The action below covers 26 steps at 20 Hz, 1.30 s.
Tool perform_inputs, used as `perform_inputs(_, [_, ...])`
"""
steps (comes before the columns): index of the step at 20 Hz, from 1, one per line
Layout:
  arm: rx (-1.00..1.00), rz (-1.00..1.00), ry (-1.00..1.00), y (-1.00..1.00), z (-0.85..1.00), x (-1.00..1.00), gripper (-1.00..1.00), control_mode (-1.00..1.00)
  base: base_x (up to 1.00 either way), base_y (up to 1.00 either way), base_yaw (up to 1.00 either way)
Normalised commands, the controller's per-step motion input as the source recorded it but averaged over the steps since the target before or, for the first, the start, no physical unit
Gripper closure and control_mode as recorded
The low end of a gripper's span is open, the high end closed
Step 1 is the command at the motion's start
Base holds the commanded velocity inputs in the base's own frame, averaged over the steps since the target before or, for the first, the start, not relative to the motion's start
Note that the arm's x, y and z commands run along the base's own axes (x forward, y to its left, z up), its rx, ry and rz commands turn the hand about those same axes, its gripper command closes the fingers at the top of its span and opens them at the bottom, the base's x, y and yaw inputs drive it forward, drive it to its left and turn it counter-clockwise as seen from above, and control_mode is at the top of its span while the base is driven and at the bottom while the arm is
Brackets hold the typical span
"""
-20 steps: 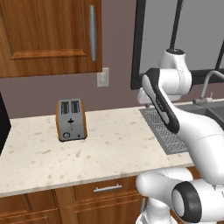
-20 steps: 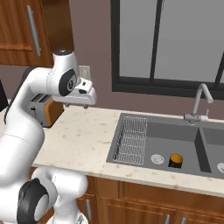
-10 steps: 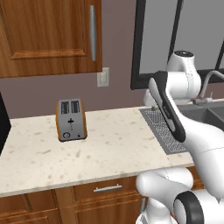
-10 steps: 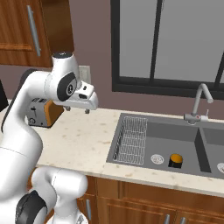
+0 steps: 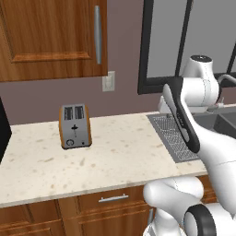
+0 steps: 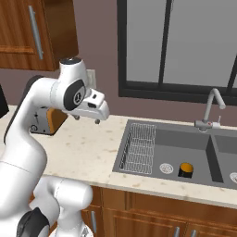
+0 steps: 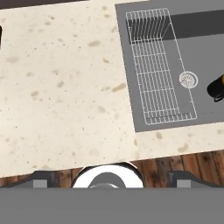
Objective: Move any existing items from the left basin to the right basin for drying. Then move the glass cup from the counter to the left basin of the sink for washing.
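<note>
Black cylinder with orange top stands upright in the wider dark grey left basin, just beside the round silver drain. In your hand view you see it at the right edge, drain next to it. White wire rack lies along that basin's left side. Divider wall separates it from the narrower right basin; silver gooseneck tap sits behind the divider. Grey double-basin sink is set into the beige speckled counter. Gripper hangs above the counter, left of the sink, well apart from the cylinder, jaws spread wide, holding nothing. Brown-and-silver toaster stands on the counter further left.
</note>
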Motion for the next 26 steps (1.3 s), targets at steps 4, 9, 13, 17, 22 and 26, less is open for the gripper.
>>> perform_inputs(4, [0.0, -0.11, 0.07, -0.29, 0.0, 0.0, -1.0, -1.0, 0.0, 0.0, 0.0])
perform_inputs(9, [0.0, -0.07, 0.02, -0.16, 0.0, 0.0, -1.0, -1.0, 0.0, 0.0, 0.0])
perform_inputs(13, [0.0, 0.0, 0.0, 0.0, 0.0, 0.0, -1.0, -1.0, 0.0, 0.0, 0.0])
perform_inputs(17, [0.0, 0.0, 0.0, 0.0, 0.0, 0.0, -1.0, -1.0, 0.0, 0.0, 0.0])
perform_inputs(22, [0.0, 0.0, 0.0, 0.0, 0.0, 0.0, -1.0, -1.0, 0.0, 0.0, 0.0])
perform_inputs(26, [0.0, 0.0, 0.0, 0.0, 0.0, -0.01, -1.0, -1.0, 0.0, 0.0, 0.0])
